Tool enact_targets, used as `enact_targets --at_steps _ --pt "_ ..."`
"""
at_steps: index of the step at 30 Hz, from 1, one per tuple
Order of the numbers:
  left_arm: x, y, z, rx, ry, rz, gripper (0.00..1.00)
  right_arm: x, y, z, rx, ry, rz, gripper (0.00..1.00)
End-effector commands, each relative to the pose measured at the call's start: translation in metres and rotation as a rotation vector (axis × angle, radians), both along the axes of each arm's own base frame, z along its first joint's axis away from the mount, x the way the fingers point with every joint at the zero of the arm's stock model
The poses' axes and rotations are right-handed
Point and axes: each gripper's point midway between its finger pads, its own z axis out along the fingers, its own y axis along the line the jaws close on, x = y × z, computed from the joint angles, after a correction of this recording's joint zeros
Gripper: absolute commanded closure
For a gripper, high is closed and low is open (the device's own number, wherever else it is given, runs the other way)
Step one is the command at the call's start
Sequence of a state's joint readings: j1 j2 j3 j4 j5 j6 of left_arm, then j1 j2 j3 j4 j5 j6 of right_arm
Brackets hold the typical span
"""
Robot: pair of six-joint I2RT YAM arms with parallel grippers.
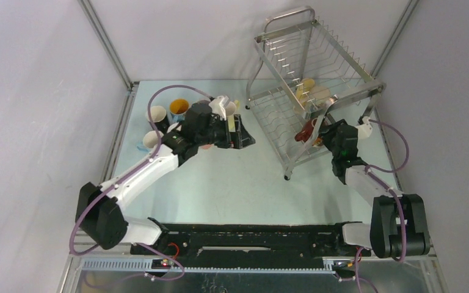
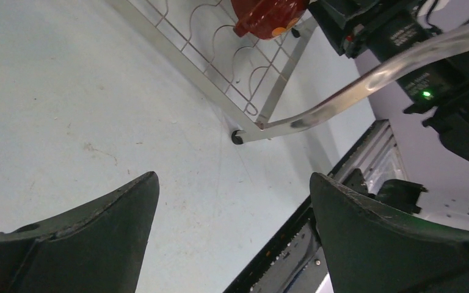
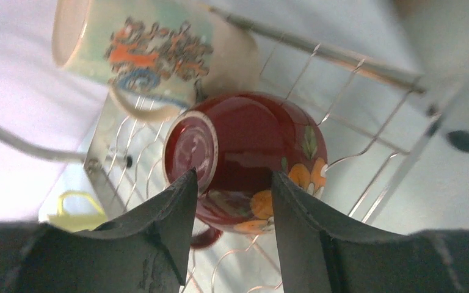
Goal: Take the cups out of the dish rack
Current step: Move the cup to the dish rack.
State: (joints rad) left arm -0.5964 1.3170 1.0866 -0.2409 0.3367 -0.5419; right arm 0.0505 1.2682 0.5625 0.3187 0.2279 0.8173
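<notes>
Nearest to us in the overhead view, the two arm bases sit at the near edge of the pale worktop [image 1: 232, 183]. From the left base, the left arm reaches forward to the left-centre of the worktop, where the left gripper [image 1: 239, 133] hangs above the bare surface; in the left wrist view its fingers [image 2: 98, 238] are spread wide with nothing between them, and we see the rack's foot and a lower wire shelf beyond them. The right gripper [image 1: 319, 131] reaches into the near right side of the dish rack [image 1: 308, 91] at the lower tier. In the right wrist view its fingers [image 3: 159, 238] stand in front of the dark red mug [image 3: 244, 159], which lies on its side on the wire shelf with its base turned toward the camera and orange flowers on its wall; we cannot tell whether the fingers touch it. Just behind the red mug, a pale patterned mug [image 3: 134, 43] lies tilted on the wires, and a yellow mug [image 3: 76, 207] shows through the wires to the left. Farther back in the overhead view, yellow and cream mugs [image 1: 311, 91] rest inside the rack. At the far left of the worktop, behind the left gripper, a cluster of unloaded mugs [image 1: 168, 116] stands close together, well apart from the rack.
</notes>
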Motion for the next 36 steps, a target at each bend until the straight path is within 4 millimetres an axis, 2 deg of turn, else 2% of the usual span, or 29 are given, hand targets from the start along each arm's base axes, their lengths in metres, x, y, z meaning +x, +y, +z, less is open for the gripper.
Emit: enact_targets --at_steps 1,3,7,11,16,23,28,29,33,36 --pt "0.023 -0.021 0.019 -0.019 -0.097 0.001 0.01 0.01 0.038 0.023 0.028 -0.062 0.117 0.45" --pt "0.027 -0.027 0.018 -0.021 -0.1 -0.008 0.01 0.008 0.036 0.023 0.022 -0.053 0.109 0.45" --pt "0.031 -0.037 0.019 -0.014 -0.124 -0.027 0.01 0.006 0.02 0.027 0.032 -0.057 0.08 0.44" --pt "0.041 -0.044 0.009 0.028 -0.15 -0.044 0.01 0.007 0.008 0.035 0.038 -0.079 0.053 0.43" --pt "0.056 -0.051 0.0 0.09 -0.218 -0.093 0.03 0.017 -0.001 0.042 0.053 -0.113 0.028 0.42" --pt "0.078 -0.072 -0.005 0.14 -0.328 -0.194 0.06 0.032 -0.004 0.033 0.083 -0.119 -0.006 0.43" --pt "0.092 -0.087 -0.001 0.124 -0.389 -0.202 0.07 0.039 -0.009 0.034 0.09 -0.148 -0.038 0.44" --pt "0.095 -0.09 -0.006 0.127 -0.39 -0.205 0.07 0.04 -0.018 0.032 0.097 -0.147 -0.065 0.44" --pt "0.101 -0.097 -0.01 0.131 -0.428 -0.214 0.09 0.044 -0.025 0.027 0.145 -0.165 -0.11 0.47" --pt "0.106 -0.099 -0.011 0.144 -0.464 -0.221 0.09 0.05 -0.022 0.025 0.16 -0.184 -0.121 0.48"
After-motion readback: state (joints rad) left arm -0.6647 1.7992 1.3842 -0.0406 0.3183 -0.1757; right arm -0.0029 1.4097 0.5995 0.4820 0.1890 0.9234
